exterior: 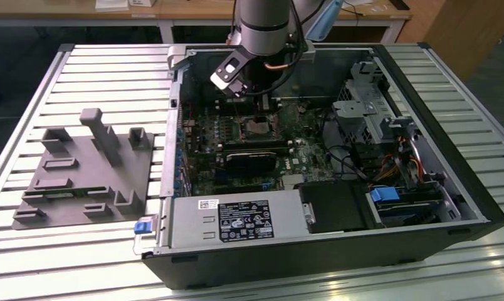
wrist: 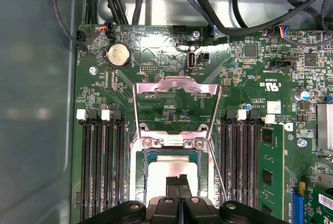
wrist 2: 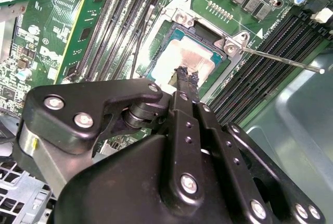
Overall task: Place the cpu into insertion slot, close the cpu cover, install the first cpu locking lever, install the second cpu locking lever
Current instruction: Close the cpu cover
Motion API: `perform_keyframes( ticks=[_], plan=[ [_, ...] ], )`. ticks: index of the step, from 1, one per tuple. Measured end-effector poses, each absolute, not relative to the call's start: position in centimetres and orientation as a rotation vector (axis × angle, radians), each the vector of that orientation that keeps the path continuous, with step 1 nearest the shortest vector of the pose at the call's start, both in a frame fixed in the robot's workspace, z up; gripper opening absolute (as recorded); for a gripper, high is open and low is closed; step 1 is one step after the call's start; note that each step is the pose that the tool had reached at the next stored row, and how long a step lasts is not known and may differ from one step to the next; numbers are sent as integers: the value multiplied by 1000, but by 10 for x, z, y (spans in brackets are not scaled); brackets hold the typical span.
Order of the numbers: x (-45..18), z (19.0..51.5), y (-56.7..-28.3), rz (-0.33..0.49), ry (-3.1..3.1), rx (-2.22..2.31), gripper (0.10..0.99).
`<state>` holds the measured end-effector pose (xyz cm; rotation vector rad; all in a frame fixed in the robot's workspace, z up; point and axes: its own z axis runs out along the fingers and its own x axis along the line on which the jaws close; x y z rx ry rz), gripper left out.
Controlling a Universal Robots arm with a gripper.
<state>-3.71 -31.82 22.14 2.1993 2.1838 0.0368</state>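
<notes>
The cpu (wrist: 162, 173) (wrist 2: 179, 57) lies flat in the insertion slot (wrist: 139, 174) (wrist 2: 156, 60), its pale silver face up, with green board around the socket. The cpu cover (wrist: 174, 84) is swung up and open, and the board shows through its window. A thin silver locking lever (wrist 2: 281, 60) (wrist: 219, 178) sticks out unlatched beside the socket. My gripper (wrist: 178, 181) (wrist 2: 186, 73) hangs just over the cpu's face with its two black fingers pressed together and nothing between them. In the exterior view the gripper (exterior: 261, 106) is inside the case, above the socket (exterior: 256, 128).
Black memory slots (wrist: 99, 166) (wrist: 240, 161) flank the socket on both sides. Cables (wrist: 208, 5) run along the case wall behind the board. A green card (wrist: 271, 177) stands beside the slots. A grey fixture (exterior: 89, 169) sits on the slatted table at the exterior view's left.
</notes>
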Motion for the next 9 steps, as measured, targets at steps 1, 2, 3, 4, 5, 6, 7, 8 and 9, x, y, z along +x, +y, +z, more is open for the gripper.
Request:
perform_keyframes(
  ticks=[1,2,3,4,5,6,7,8,9],
  plan=[
    [-37,222,-318,37,2184,2199,106],
    [-37,222,-318,37,2184,2199,106],
    [-37,222,-318,37,2184,2199,106],
    [-37,222,-318,37,2184,2199,106],
    [-37,223,-318,37,2184,2199,106],
    [-37,223,-318,37,2184,2199,106],
    [-37,223,-318,37,2184,2199,106],
    [-37,224,-318,37,2184,2199,106],
    [-37,224,-318,37,2184,2199,106]
  ],
)
